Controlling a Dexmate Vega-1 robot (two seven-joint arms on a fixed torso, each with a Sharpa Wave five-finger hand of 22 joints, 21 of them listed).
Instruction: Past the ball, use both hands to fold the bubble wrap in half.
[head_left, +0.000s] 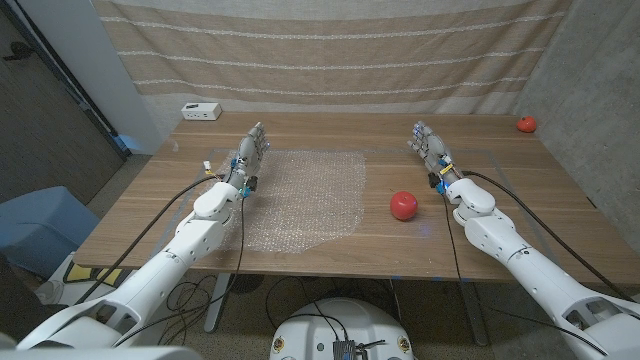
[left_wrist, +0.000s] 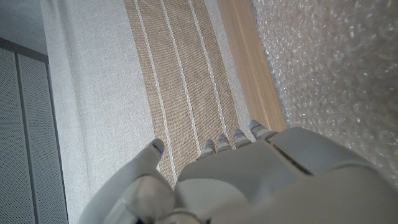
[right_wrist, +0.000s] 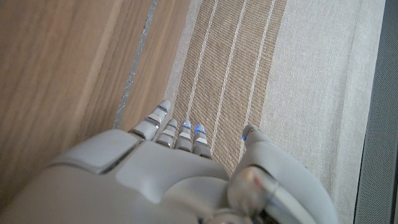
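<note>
Head view puts the bubble wrap (head_left: 303, 198) at the middle of the frame, lying flat and single-layered on the wooden table (head_left: 520, 215), with nothing folded yet. The red ball (head_left: 403, 205) sits just right of the sheet's right edge, apart from it. A second small red thing (head_left: 526, 124) lies at the upper right corner of the table, and a white box (head_left: 201, 111) at the upper left.

The left hand (head_left: 250, 153) stands at the sheet's upper left edge, fingers straight and together, holding nothing; whether it touches the wrap I cannot tell. The left wrist view shows its fingers (left_wrist: 239, 138) stretched toward the striped curtain (left_wrist: 180, 68), with the wrap (left_wrist: 336, 68) beside them. The right hand (head_left: 430, 148) is right of center, well apart from the sheet, behind and to the right of the ball, also extended and empty; the right wrist view shows its fingers (right_wrist: 174, 130) over bare wood.

By my judgement the fold has not begun. To do it well, the right hand should cross to the sheet without knocking the ball. Each hand should then pinch a corner of the same edge and carry it over evenly so the edges line up.
</note>
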